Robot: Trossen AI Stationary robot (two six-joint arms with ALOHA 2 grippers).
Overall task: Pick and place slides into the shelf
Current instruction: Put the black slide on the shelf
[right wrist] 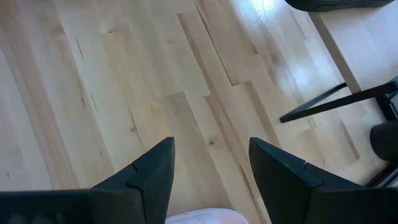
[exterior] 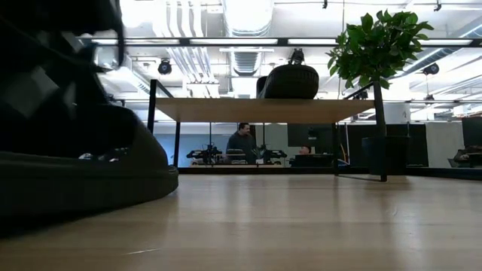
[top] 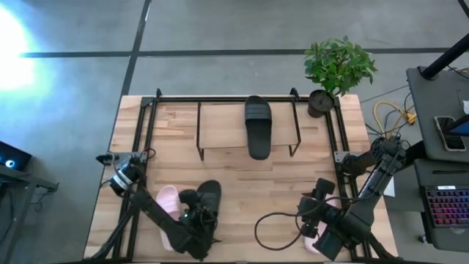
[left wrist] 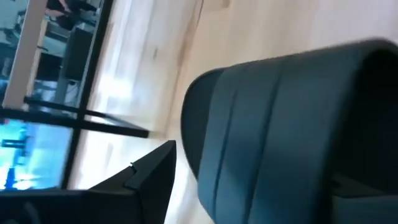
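Black slide (top: 258, 126) on shelf (top: 220, 125) — left end effector (top: 196, 218) at another.

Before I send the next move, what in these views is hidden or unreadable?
- Left gripper: high view, lost against the black slide; grip unreadable.
- Left wrist view: that black slide fills it; only one finger shows.
- Pink slide: partly under the left arm.
- Second pink slide: cut off by the edge in the right wrist view.
- Low view: a dark mass blocks its left.
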